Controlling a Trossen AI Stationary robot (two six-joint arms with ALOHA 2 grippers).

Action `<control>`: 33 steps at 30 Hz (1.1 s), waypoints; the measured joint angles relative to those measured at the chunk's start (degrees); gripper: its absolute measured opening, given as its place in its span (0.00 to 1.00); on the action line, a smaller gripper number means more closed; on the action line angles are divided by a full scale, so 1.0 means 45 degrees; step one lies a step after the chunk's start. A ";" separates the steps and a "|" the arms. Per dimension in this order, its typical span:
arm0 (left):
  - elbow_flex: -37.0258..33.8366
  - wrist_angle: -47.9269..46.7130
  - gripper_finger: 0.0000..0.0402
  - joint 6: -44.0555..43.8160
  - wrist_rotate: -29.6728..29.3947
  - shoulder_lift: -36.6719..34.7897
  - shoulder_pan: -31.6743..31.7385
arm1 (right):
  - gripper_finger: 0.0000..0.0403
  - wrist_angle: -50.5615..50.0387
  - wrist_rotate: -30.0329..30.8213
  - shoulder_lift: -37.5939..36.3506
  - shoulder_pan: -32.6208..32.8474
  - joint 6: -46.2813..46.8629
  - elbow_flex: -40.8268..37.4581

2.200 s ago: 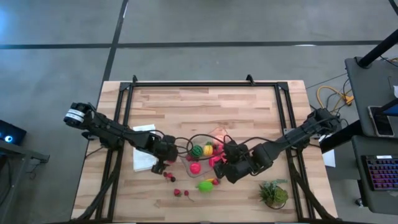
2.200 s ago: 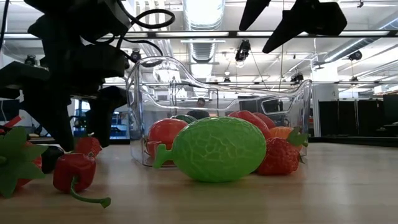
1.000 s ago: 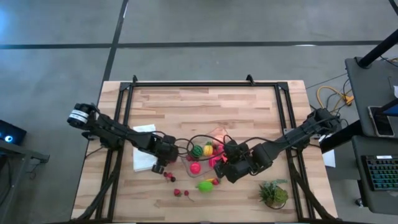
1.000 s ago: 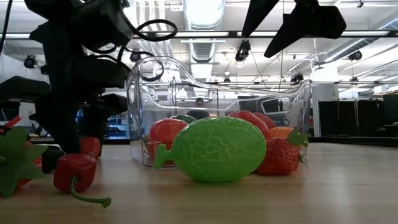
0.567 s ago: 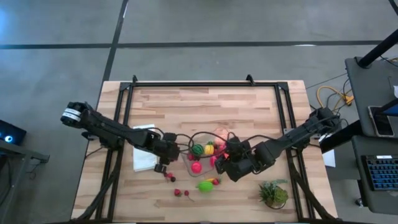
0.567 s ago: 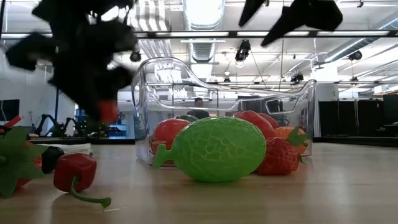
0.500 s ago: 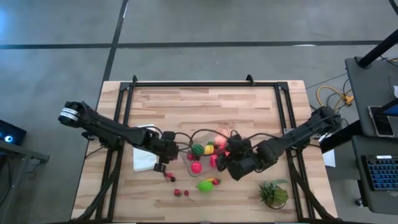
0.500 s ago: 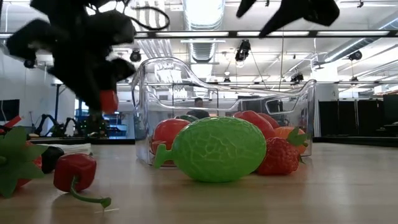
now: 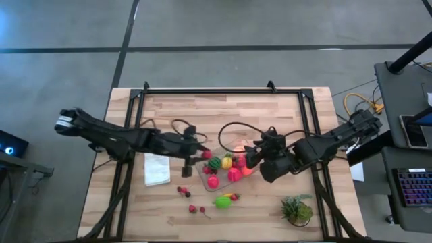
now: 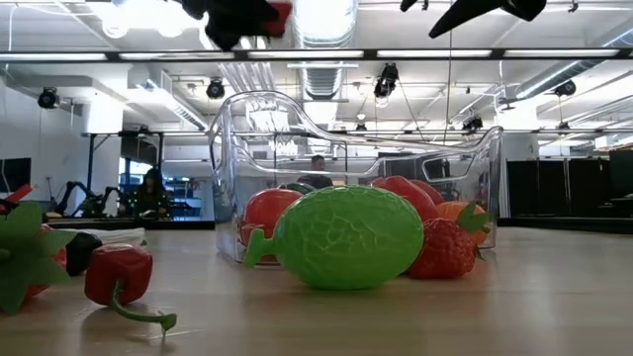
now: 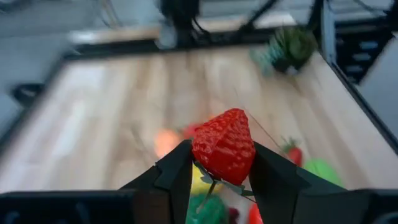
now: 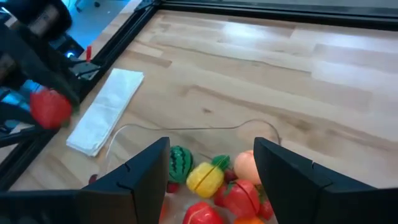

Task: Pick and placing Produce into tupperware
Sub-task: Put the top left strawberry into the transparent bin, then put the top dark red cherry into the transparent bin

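Observation:
My left gripper (image 9: 201, 152) is shut on a red strawberry (image 11: 222, 146), high above the left end of the clear tupperware (image 9: 204, 173). It also shows at the top of the low view (image 10: 259, 14). The tupperware (image 10: 346, 138) holds a striped melon (image 9: 214, 163), a yellow fruit (image 9: 226, 162) and red and orange pieces. My right gripper (image 12: 211, 146) is open and empty above the tupperware's right end (image 9: 254, 160). A lime-green fruit (image 10: 346, 237), a strawberry (image 10: 445, 247) and a red pepper (image 10: 119, 272) lie on the table nearer the front. My left gripper pinches the strawberry's two sides (image 11: 200, 163) between its two fingers (image 11: 177, 171), near its leafy end. The fingers come from the table's left. The strawberry is lifted clear, its pointed tip facing away from the wrist.
A white folded cloth (image 9: 157, 169) lies left of the tupperware. A spiky green plant tuft (image 9: 297, 209) stands at the near right. Small red berries (image 9: 192, 208) and the lime-green fruit (image 9: 223, 200) lie near the front edge. A black frame (image 9: 223, 91) borders the table.
My left gripper has lifted the strawberry off the table, beside the cloth, and carried it up and toward the right, to above the tupperware's left end. My right gripper has risen and drawn toward the far edge and a little right.

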 joint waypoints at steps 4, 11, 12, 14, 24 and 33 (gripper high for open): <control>0.0341 -0.0046 0.31 -0.2297 0.1618 0.1632 0.0367 | 0.56 -0.0001 -0.0057 -0.0014 0.0008 0.0066 -0.0042; 0.1274 -0.0117 0.43 -0.3901 0.2404 0.4114 0.0464 | 0.56 0.0021 -0.0795 0.0126 0.0005 0.0102 -0.0044; 0.1440 -0.0182 0.46 -0.3866 0.2433 0.4314 0.0464 | 0.56 0.0011 -0.0864 0.0138 0.0008 0.0105 -0.0044; 0.1725 -0.0168 0.54 -0.3795 0.2436 0.4524 0.0464 | 0.56 0.0020 -0.0936 0.0141 0.0010 0.0165 -0.0072; 0.1873 -0.2773 0.73 -0.2138 0.2171 0.2871 0.0472 | 0.56 -0.0219 -0.1148 0.0141 -0.0062 0.0097 -0.0136; 0.1249 -0.8775 0.73 -0.2230 0.1883 0.1280 -0.0425 | 0.56 -0.0313 -0.1059 0.0141 -0.0508 -0.0561 -0.0276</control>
